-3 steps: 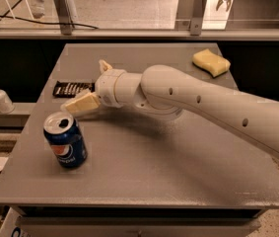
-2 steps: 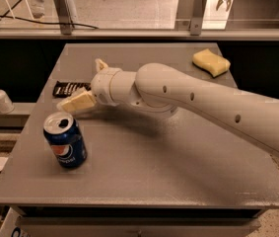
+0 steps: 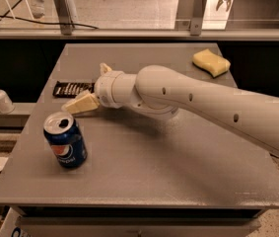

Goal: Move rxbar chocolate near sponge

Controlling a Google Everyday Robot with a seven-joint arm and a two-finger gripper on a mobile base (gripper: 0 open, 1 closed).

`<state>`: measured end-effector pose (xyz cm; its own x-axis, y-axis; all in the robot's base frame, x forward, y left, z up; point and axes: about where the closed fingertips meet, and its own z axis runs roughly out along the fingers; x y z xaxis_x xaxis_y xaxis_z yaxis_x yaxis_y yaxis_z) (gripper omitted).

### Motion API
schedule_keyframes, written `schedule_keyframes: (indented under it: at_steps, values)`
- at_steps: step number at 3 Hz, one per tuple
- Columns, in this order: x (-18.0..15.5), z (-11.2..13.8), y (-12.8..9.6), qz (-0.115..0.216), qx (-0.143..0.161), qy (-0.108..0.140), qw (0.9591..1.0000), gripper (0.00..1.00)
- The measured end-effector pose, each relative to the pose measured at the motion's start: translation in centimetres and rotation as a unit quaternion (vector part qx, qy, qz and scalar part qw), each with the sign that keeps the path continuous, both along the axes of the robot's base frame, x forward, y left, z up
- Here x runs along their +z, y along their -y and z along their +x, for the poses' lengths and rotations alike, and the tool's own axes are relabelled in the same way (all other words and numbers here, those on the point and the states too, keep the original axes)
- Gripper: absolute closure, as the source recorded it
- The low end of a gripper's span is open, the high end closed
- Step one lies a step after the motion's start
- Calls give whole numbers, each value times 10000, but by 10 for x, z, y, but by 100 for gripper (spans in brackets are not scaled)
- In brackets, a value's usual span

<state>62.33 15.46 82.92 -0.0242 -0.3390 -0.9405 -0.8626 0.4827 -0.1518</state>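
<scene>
Grey worktop (image 3: 178, 172) holds it all. Middle left, the fingers (image 3: 81, 104) are spread open over the right end of the bar (image 3: 70, 89); it lies long-ways left to right. Sponge (image 3: 211, 62) sits far off, upper right.

I see the pincer (image 3: 84, 87) low over the table's (image 3: 178, 157) left side, fingers spread apart. Near finger (image 3: 80, 104) sits just in front of the rxbar chocolate (image 3: 66, 89), far finger (image 3: 104, 69) behind it, so the bar's right end is between them. I can't tell whether they touch. The bar lies flat near the left edge. A Pepsi can (image 3: 66, 141) stands upright near the front-left, just beside the near finger's tip. The sponge (image 3: 211, 62) is at the far-right corner, well apart from the bar. A pump bottle (image 3: 0, 98) stands on a ledge to the left, off the table.
</scene>
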Motion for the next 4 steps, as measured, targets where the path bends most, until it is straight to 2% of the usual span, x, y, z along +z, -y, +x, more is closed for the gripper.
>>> schedule_keyframes:
  at_steps: [1,4]
  values:
    - [-7,-1,2,-3,-49,-77,10000,18]
    - [-9,-4,10,52,-113,-154,9998,88]
